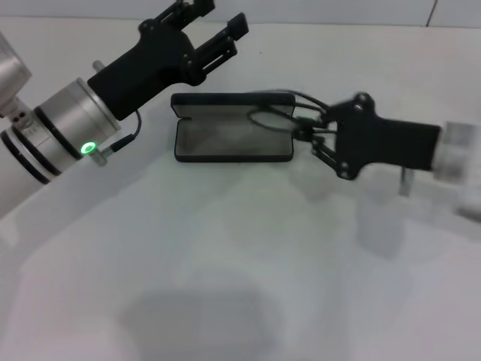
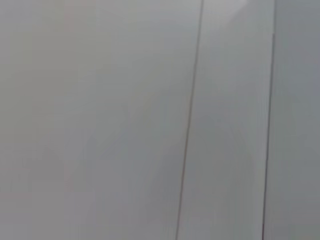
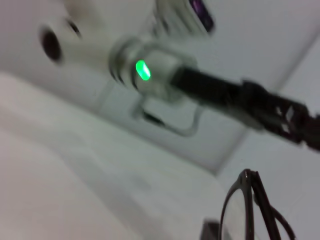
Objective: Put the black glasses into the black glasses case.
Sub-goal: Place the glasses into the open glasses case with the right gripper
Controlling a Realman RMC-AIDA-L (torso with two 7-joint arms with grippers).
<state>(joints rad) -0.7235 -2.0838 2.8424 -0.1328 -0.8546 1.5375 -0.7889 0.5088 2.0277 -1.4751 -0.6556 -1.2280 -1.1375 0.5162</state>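
Note:
The black glasses case lies open on the white table, its grey lining showing and its lid up along the far side. My right gripper is at the case's right end, shut on the black glasses, which hang over the right part of the open case. The right wrist view shows one lens and the folded temples of the glasses. My left gripper is open and empty, raised beyond the case's far left corner.
The white table spreads in front of the case. The left arm, with its green light, reaches across the left side and also shows in the right wrist view. The left wrist view shows only a pale wall.

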